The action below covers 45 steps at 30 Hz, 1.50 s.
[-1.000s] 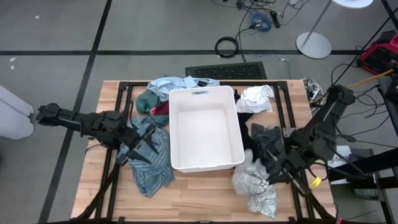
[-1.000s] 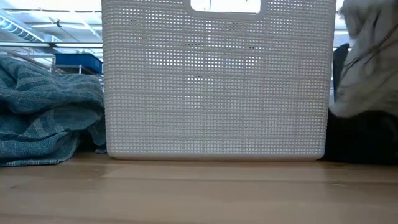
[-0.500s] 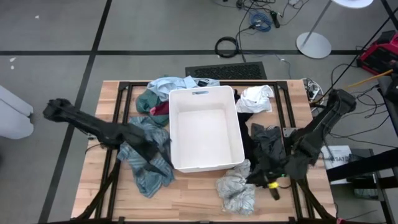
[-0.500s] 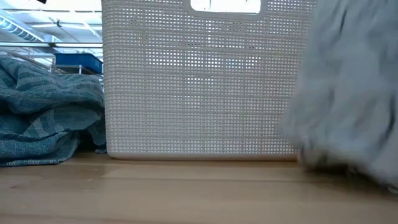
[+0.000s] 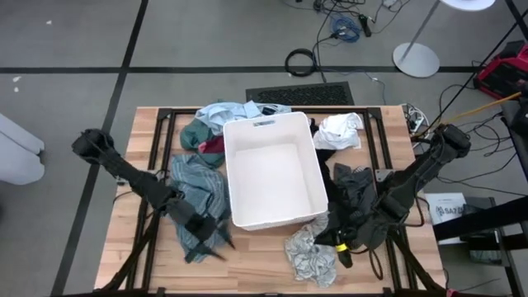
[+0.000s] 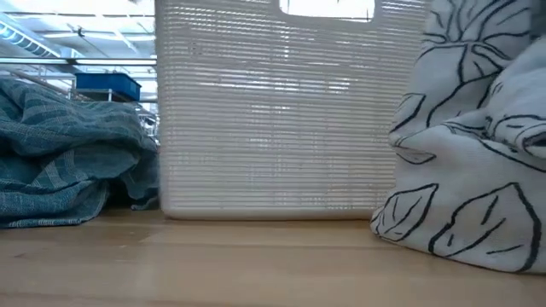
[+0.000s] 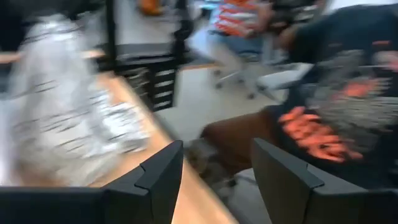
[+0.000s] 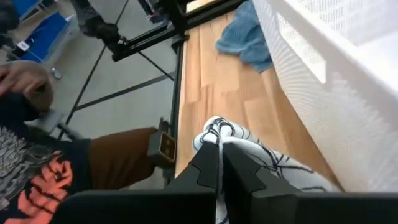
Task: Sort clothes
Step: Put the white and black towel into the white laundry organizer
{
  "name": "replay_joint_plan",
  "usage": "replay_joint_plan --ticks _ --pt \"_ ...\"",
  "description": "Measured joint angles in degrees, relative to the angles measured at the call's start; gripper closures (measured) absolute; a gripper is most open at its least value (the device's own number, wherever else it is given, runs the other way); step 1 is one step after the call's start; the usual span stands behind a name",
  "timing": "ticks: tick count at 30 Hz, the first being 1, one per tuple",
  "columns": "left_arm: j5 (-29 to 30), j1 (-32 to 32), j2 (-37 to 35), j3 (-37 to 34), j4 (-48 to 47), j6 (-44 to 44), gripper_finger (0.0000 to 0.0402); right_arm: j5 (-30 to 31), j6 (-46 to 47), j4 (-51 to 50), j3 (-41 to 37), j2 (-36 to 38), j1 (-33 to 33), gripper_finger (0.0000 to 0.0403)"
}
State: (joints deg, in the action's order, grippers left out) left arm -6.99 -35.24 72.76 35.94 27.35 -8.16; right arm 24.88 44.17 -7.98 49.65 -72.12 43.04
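The right gripper (image 5: 337, 244), clamped on the white-grey leaf-print cloth garment (image 5: 309, 256), is dragging it left along the near edge, nudging the white plastic bin (image 5: 272, 172). The left gripper (image 5: 216, 244), jaws half open and empty, is swinging clear of the teal striped garment (image 5: 198, 194).

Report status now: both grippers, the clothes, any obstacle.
Right gripper shut on white leaf-print garment, dragging it along the table front. Left gripper open, empty, beside teal striped garment. White bin close by.

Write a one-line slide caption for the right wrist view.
Right hand shut on white leaf-print garment, beside the white bin.
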Motion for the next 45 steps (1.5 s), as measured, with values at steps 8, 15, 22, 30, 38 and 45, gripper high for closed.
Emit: replay_joint_plan --ticks 8,15,22,30,38,45 --pt "1.0 -8.8 4.8 0.6 14.8 5.7 0.0204 -2.9 -5.5 1.6 0.0 -0.5 -4.8 0.0403" --pt "8.8 -8.9 13.2 5.9 14.8 5.6 0.0204 -4.1 -10.3 7.8 0.0 -2.9 -9.7 0.0403" --pt "13.1 -4.5 19.3 8.5 11.9 -0.4 0.0204 -5.5 -13.8 12.6 0.0 -3.8 -12.4 0.0402" --pt "17.0 -0.7 19.4 8.5 5.5 -2.9 0.0204 -8.8 -13.7 13.8 0.0 -2.6 -9.0 0.0402" --pt "17.5 4.6 19.4 8.5 1.0 -0.6 0.0204 -5.4 -11.9 13.8 0.0 -2.4 -3.2 0.0402" --pt "17.5 8.6 19.4 8.5 -2.3 -1.7 0.0204 -3.8 -10.4 13.8 0.0 -2.4 -0.3 0.0402"
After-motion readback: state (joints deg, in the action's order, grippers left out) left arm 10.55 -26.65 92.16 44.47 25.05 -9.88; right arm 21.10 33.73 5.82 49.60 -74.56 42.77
